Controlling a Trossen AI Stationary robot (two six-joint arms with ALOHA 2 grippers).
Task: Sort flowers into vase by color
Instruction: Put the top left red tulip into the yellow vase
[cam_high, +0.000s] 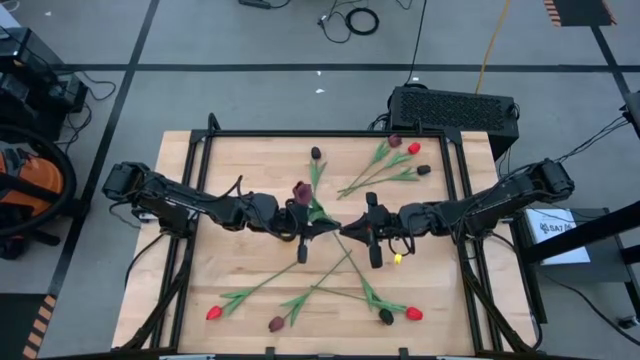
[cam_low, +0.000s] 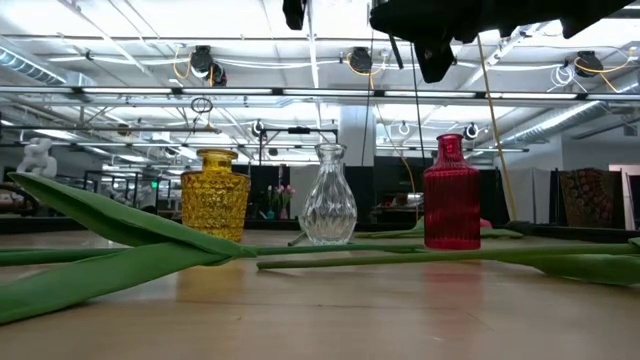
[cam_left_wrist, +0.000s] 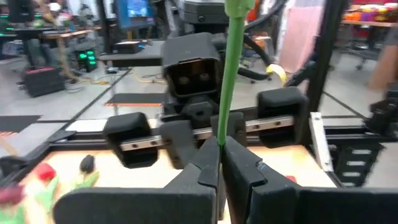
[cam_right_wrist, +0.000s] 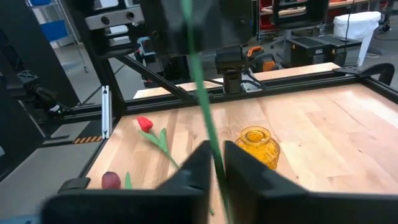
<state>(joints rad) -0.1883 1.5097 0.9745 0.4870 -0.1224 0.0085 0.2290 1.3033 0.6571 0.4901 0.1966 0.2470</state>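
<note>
A tulip with a dark maroon head (cam_high: 302, 190) is held above the table's middle, where my two grippers meet tip to tip. Its thin green stem (cam_left_wrist: 229, 74) rises from between the fingers, tilted toward the far left. My left gripper (cam_high: 328, 228) comes in from the left and my right gripper (cam_high: 348, 228) from the right, both shut on that stem. A yellow vase (cam_low: 215, 193), a clear vase (cam_low: 328, 195) and a red vase (cam_low: 451, 192) stand upright in a row on the table. My left gripper pinches the tulip's stem (cam_left_wrist: 220, 138) between its two fingers. The fingers lie level, coming from the table's left, across the stem. The stem stands up out of the hold, clear of the table. My right gripper pinches the same stem (cam_right_wrist: 211, 146) between its two fingers, level from the table's right and across it. The stem runs up and away from the fingers.
Loose tulips lie on the wood: red (cam_high: 414, 148), maroon (cam_high: 395, 141) and black (cam_high: 424, 170) heads at the far right, and a black one (cam_high: 316, 153) at the far middle. Red (cam_high: 213, 312), maroon (cam_high: 276, 323), black (cam_high: 386, 316) and red (cam_high: 413, 313) heads lie near the front edge.
</note>
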